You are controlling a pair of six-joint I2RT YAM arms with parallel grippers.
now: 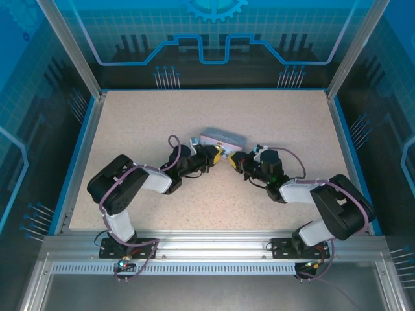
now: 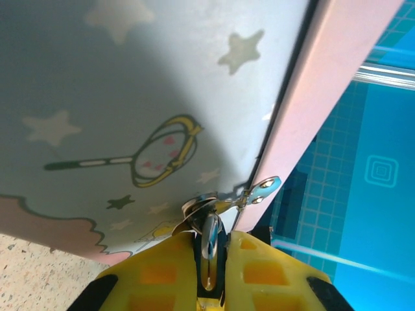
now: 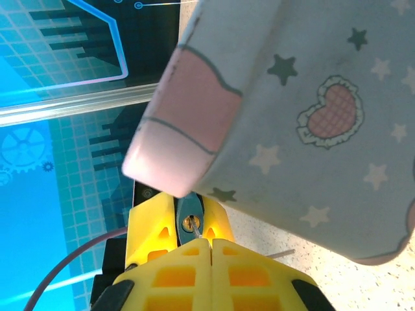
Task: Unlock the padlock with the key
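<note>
The right gripper [image 3: 189, 219] is closed tight on the key. The left gripper's two yellow fingers [image 3: 152, 227] press the small bluish-grey body from both sides, and the round brass keyhole faces back toward the right wrist camera. Just above and ahead of the right gripper is the tin [image 3: 305, 116], pale blue with stars, a heart and a pink band. Its rounded pink corner hangs directly over the padlock, and we cannot tell if the two touch.

The left gripper [image 2: 209, 253] is almost fully closed as well. Between its fingertips it pinches a narrow, shiny metal piece [image 2: 209, 241] that stands on edge. The far end of this piece reaches a small metal ring and a silver hasp [image 2: 262, 188] on the edge of the tin, straight ahead of the gripper. This piece is a part of the padlock.

In the top view both grippers point toward each other, with their tips close together but a little apart. The tin lies just beyond them on the speckled worktop [image 1: 194, 207].
</note>
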